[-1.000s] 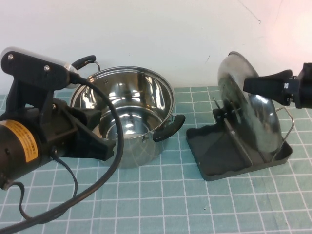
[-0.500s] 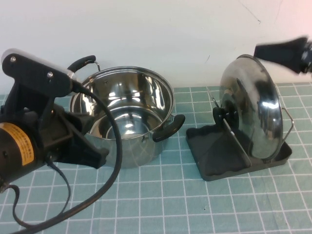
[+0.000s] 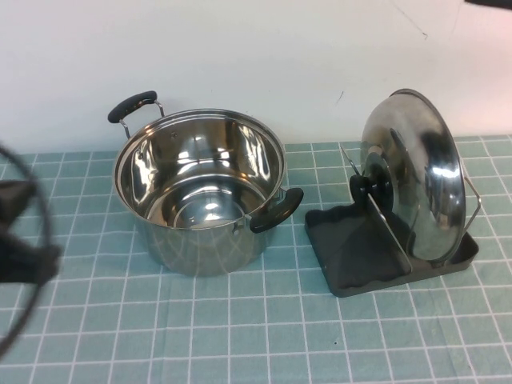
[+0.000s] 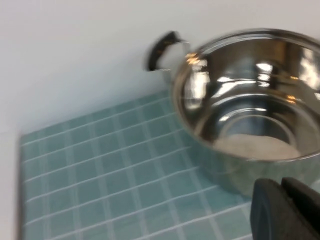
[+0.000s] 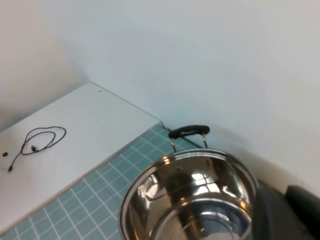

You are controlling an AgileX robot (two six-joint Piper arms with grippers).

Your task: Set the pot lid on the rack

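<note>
- Your pot lid [image 3: 416, 172] stands on edge in the rack [image 3: 352, 256], beside the pot [image 3: 200, 188].
- Left gripper [image 4: 287, 210], near the pot: empty.
- Right gripper [image 5: 285, 212], above the pot lid: likewise empty.

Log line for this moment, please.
pot lid: upright in rack | left pincer: near pot | right pincer: raised above pot lid

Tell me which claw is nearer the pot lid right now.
Right. The right claw is a sliver at the high view's top right edge, above the pot lid standing in the rack. The left claw is left of the pot, far from the lid.
</note>
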